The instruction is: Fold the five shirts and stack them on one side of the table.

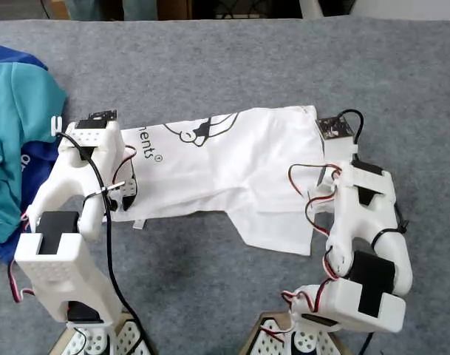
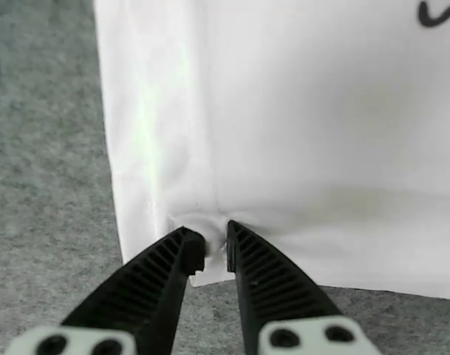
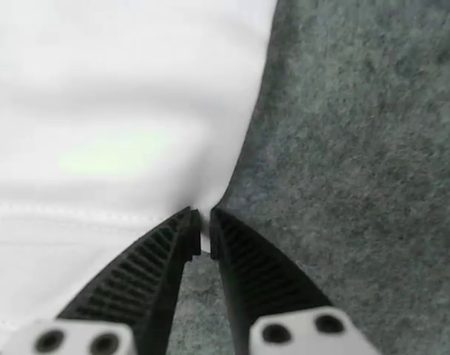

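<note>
A white shirt (image 1: 232,166) with black print lies partly folded across the middle of the grey table. My left gripper (image 2: 215,251) is shut on the white shirt (image 2: 298,133), pinching its edge near a corner at the shirt's left end. My right gripper (image 3: 202,235) is shut on the white shirt (image 3: 106,118) at its edge, at the right end. In the high view the left arm (image 1: 88,159) covers the shirt's left end and the right arm (image 1: 358,192) stands over its right end. A teal shirt (image 1: 18,126) and a blue shirt (image 1: 29,166) lie heaped at the left edge.
Grey felt (image 1: 210,66) covers the table, with bare room behind the white shirt and in front of it between the two arm bases. The heap of coloured shirts lies close beside the left arm.
</note>
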Robot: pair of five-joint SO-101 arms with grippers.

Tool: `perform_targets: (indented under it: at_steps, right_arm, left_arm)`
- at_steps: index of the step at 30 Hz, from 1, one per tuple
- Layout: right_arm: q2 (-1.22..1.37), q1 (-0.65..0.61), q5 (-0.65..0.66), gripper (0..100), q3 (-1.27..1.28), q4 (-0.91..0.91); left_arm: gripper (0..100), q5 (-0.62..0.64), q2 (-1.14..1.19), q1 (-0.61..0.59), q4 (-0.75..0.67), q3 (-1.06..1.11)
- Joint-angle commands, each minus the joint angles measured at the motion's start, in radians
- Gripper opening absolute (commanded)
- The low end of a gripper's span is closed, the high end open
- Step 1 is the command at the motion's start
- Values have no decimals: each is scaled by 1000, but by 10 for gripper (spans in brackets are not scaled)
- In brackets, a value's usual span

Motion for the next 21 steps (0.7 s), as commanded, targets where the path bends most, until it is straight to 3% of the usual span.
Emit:
perform_targets:
  at_steps: [1, 11, 21]
  right_arm:
    - [-1, -11, -5, 32, -5, 3]
    - [-10, -6, -5, 14, -19, 29]
    - [-10, -12, -5, 14, -122, 147]
  left_arm:
    - [27, 5, -8, -2, -12, -12]
    - [28, -34, -15, -8, -12, -16]
    - [28, -35, -15, -10, 63, -165]
